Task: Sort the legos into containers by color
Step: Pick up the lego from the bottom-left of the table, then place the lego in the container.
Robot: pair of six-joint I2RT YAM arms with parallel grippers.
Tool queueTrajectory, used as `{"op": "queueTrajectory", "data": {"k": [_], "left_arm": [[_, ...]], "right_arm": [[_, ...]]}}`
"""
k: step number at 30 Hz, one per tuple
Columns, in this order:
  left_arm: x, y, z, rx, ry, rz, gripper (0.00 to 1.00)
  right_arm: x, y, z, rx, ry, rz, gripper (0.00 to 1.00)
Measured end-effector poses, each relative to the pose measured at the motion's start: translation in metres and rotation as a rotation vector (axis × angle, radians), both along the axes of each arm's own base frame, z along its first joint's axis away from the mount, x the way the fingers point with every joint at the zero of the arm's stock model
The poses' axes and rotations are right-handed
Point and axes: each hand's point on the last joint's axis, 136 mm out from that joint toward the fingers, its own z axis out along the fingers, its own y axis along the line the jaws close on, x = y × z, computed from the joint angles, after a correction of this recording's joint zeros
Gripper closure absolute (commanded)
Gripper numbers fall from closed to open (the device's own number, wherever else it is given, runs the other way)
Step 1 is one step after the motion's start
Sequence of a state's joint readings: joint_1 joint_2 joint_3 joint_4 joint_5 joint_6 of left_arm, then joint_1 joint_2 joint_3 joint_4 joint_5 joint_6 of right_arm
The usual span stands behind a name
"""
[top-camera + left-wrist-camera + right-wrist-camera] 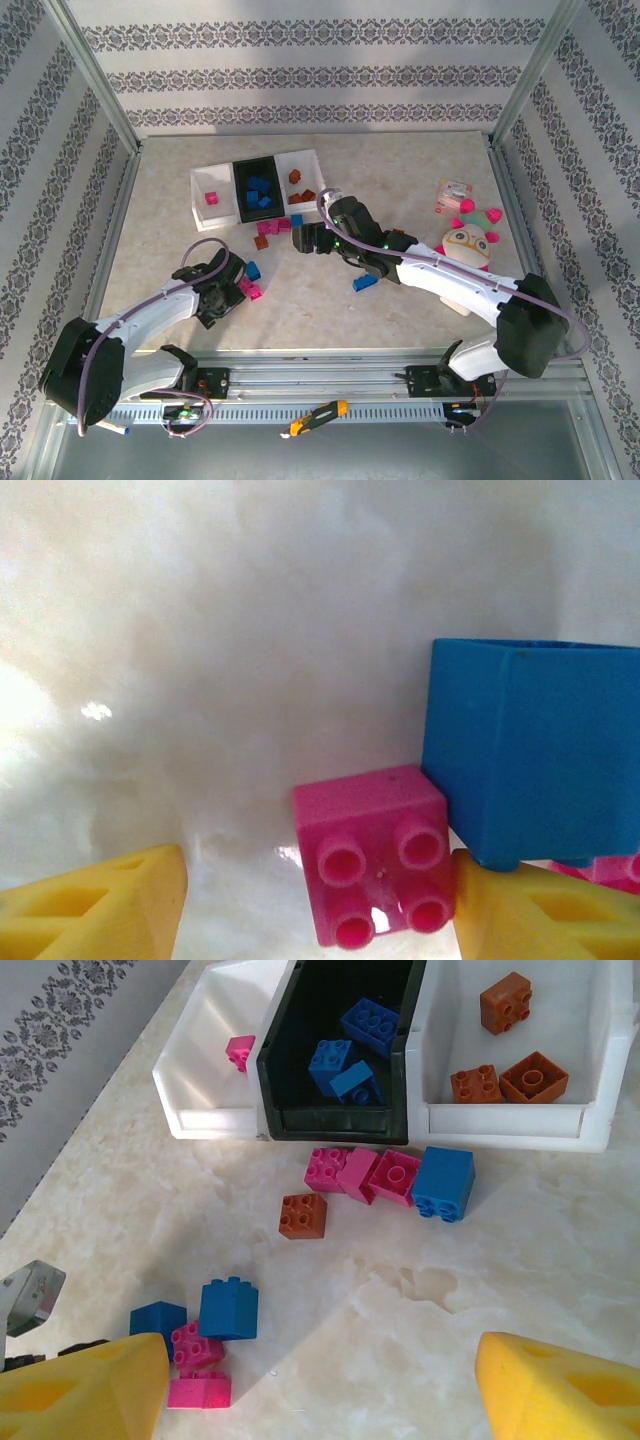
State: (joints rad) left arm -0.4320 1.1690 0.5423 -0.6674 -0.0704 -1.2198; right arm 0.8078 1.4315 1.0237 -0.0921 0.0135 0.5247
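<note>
Between the left claw's [320, 892] yellow pads [100, 905]: one magenta-pink brick [375, 865] lying on the table, studs turned toward the wrist camera. The pad at the right of that view looks to be against the brick's side and the other stands well off. So the jaws are part-open and straddle the brick, with no squeeze on it yet. A blue brick [530, 750] sits just beyond the near-touching pad, against the pink one's far corner. Judgement: the claw is set low and off-centre so that the free pad closes in from the clear side. The blue neighbour could get nudged or pinched along.

Right claw [320, 1385]: pads spread wide, nothing between them, hanging above the table. Ahead of it lie loose pieces, a brown-orange brick [303, 1215], then a row of pinks [365, 1172] and a blue one [443, 1182] close against the tray fronts.

Beyond those are the containers. The left white tray [215, 1120] holds one pink, the black tray [335, 1125] holds blues and the right white tray [510, 1128] holds brown-orange — so the straddled pink likely belongs in the left white tray.

Back past the right arm lie a plush toy [468, 240] and a small packet [452, 195], no part of the sort.
</note>
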Motion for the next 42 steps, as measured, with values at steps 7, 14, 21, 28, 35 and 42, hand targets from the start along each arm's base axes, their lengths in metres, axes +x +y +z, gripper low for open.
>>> {"op": "queueTrajectory", "data": {"k": [7,14,21,28,35,42], "left_arm": [[0.000,0.004,-0.006,0.007,0.028,-0.003,0.43],[-0.007,0.010,-0.009,0.040,0.070,-0.016,0.68],[0.009,0.003,0.010,0.023,0.027,-0.060,0.73],[0.063,-0.013,0.089,0.006,-0.179,-0.141,0.71],[0.127,-0.007,0.136,0.050,-0.257,-0.177,0.71],[0.196,0.011,0.138,0.104,-0.236,-0.205,0.71]], "right_arm": [[0.000,0.001,-0.003,0.001,0.012,-0.006,0.20],[0.001,0.002,-0.009,-0.001,0.031,-0.009,0.20],[0.000,0.005,-0.007,0.009,0.032,0.004,0.20],[-0.005,0.016,0.006,0.039,0.023,0.070,0.14],[-0.004,0.032,0.030,0.085,-0.024,0.148,0.04],[-0.001,0.040,0.022,0.071,-0.016,0.172,0.02]]}}
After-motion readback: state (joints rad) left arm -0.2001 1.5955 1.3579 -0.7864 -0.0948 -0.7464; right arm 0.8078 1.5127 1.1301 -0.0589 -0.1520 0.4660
